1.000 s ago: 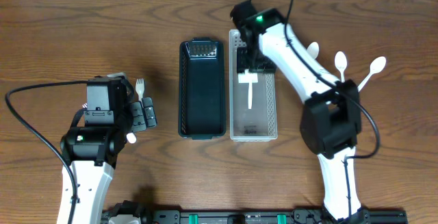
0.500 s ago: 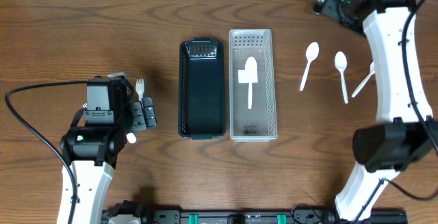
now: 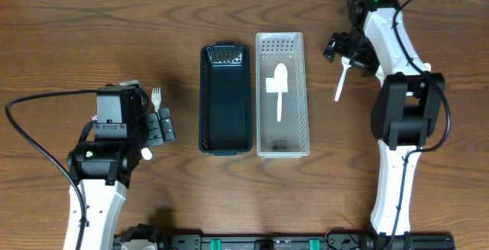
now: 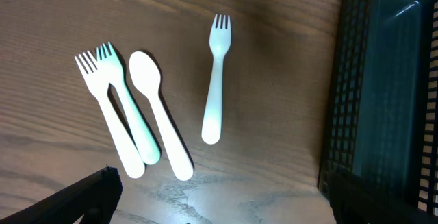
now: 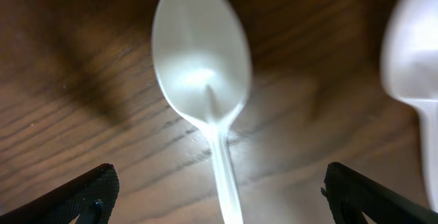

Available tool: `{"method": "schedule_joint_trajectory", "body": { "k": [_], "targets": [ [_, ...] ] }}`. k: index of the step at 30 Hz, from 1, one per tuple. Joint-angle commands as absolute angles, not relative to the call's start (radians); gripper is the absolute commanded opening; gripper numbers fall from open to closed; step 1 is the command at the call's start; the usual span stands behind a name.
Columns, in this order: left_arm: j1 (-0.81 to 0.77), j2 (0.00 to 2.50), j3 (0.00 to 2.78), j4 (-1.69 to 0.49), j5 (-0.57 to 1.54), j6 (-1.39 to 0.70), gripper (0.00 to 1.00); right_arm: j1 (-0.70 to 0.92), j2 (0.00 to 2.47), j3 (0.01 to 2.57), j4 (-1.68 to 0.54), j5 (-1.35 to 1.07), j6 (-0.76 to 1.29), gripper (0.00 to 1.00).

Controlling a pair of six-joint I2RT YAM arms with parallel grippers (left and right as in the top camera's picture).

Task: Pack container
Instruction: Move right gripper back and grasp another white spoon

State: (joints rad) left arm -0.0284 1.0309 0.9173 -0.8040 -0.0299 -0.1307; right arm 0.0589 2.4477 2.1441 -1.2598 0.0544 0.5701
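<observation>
Two long bins stand side by side, close together, mid-bench (image 3: 61, 36): a black bin (image 3: 225, 116) and, on its right in the overhead view, a clear bin (image 3: 284, 134). A white packed spoon (image 3: 278, 89) lies in the clear bin along its length, bowl toward the far end, with a white patch across its neck.

The right arm (image 3: 390, 43) reaches over the far right part of the bench. The right jaws stand wide open, low over a loose spoon (image 5: 202, 66) that lies flat on the wood near the clear bin's right side. In the wrist view one fingertip (image 5: 96, 193) shows at each lower corner, and the spoon lies between them, touching neither. A second bowl (image 5: 414, 59), blurred, shows at that view's right edge.

The left arm (image 3: 107, 143) is at the left of the bench. The left jaws are wide open too, gripping nothing, above a group of white cutlery: two forks (image 4: 109, 111) overlapped, a third spoon (image 4: 161, 118) lying against them, and a lone fork (image 4: 215, 87) apart, toward the black bin, whose mesh wall fills the right edge of the wrist view.
</observation>
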Motion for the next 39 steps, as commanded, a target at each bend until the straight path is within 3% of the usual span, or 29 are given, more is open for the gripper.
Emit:
{"method": "schedule_joint_trajectory", "body": {
  "k": [1, 19, 24, 27, 29, 31, 35, 39],
  "targets": [
    [-0.027, 1.032, 0.938, -0.802, -0.038, -0.133, 0.98, 0.071, 2.474, 2.147, -1.247, 0.047, 0.575, 0.97],
    [-0.027, 1.032, 0.938, -0.783, -0.038, -0.133, 0.98, 0.064, 2.522, 2.144, -1.215, 0.040, 0.533, 0.88],
    [-0.027, 1.032, 0.938, -0.783, -0.038, -0.133, 0.98, 0.047, 2.522, 2.144, -1.212, 0.010, 0.509, 0.65],
    [-0.027, 1.032, 0.938, -0.783, -0.038, -0.133, 0.98, 0.038, 2.522, 2.144, -1.217, 0.006, 0.507, 0.62],
    [-0.027, 1.032, 0.938, -0.783, -0.038, -0.133, 0.98, 0.032, 2.522, 2.144, -1.220, 0.006, 0.508, 0.46],
    [-0.027, 1.032, 0.938, -0.784, -0.038, -0.133, 0.98, 0.027, 2.522, 2.144, -1.225, 0.006, 0.508, 0.37],
    [-0.027, 1.032, 0.938, -0.783, -0.038, -0.133, 0.98, 0.025, 2.522, 2.143, -1.232, 0.007, 0.507, 0.32],
    [-0.027, 1.032, 0.938, -0.783, -0.038, -0.133, 0.98, 0.026, 2.522, 2.143, -1.236, 0.007, 0.507, 0.17]
  ]
}}
